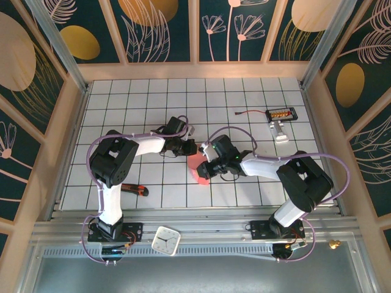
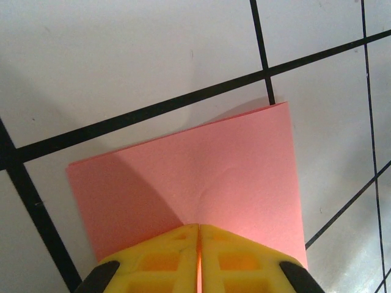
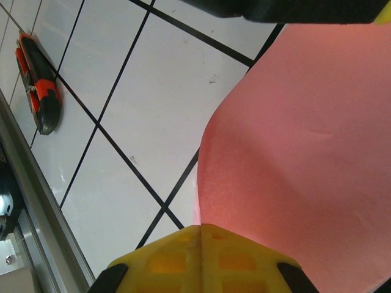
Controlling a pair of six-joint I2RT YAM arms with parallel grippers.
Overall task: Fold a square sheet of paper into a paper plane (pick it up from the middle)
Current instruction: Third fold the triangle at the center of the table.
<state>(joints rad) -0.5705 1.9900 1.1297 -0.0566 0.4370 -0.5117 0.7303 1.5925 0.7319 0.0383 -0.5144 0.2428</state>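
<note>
1. Salmon-pink sheet of paper [image 1: 198, 172] [image 2: 201, 177] [image 3: 305, 140], folded over, at the middle of the white gridded table [image 1: 122, 104]; held between the two grippers, one side bowed up off the tiles.
2. Yellow-fingered left gripper [image 1: 189, 147] [image 2: 199, 244]: fingers pressed together, pinching one edge of the sheet; faint crease running up from the pinch.
3. Yellow-fingered right gripper [image 1: 206, 160] [image 3: 201, 244]: closed likewise, clamped on another edge of the sheet.
4. Red-and-black tool [image 1: 135, 190] [image 3: 40, 91]: flat on the table by the left arm's base, well apart from the sheet.
5. Small white clock [image 1: 166, 240]: on the metal rail at the near edge.
</note>
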